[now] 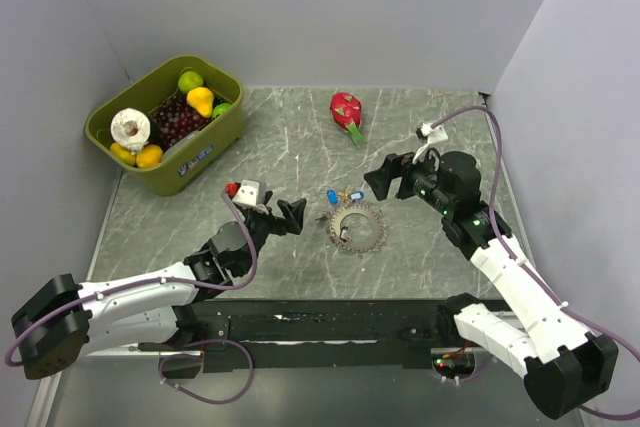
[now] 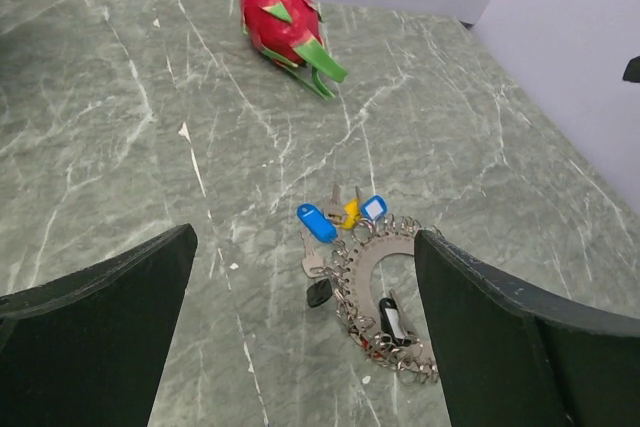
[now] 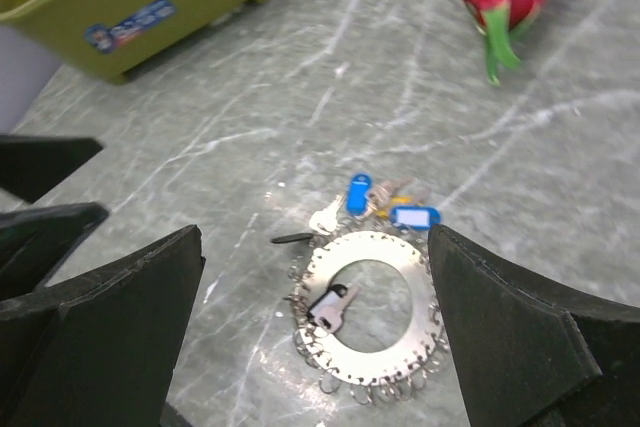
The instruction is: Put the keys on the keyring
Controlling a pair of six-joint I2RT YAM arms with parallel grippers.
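Note:
The keyring (image 1: 357, 227) is a flat grey metal hoop rimmed with small split rings, lying on the marble table; it shows in the left wrist view (image 2: 365, 265) and the right wrist view (image 3: 372, 319). A black-headed key (image 3: 332, 306) lies across the hoop's inner edge. Blue-tagged keys (image 3: 360, 194) and a silver key (image 3: 325, 217) lie at its far edge, and a black key head (image 2: 319, 292) lies beside it. My left gripper (image 1: 285, 215) is open, left of the hoop. My right gripper (image 1: 388, 180) is open, above and to the hoop's right. Neither holds anything.
A red dragon fruit (image 1: 347, 111) lies at the back of the table. A green bin (image 1: 165, 124) of fruit stands at the back left. Grey walls close in the table on three sides.

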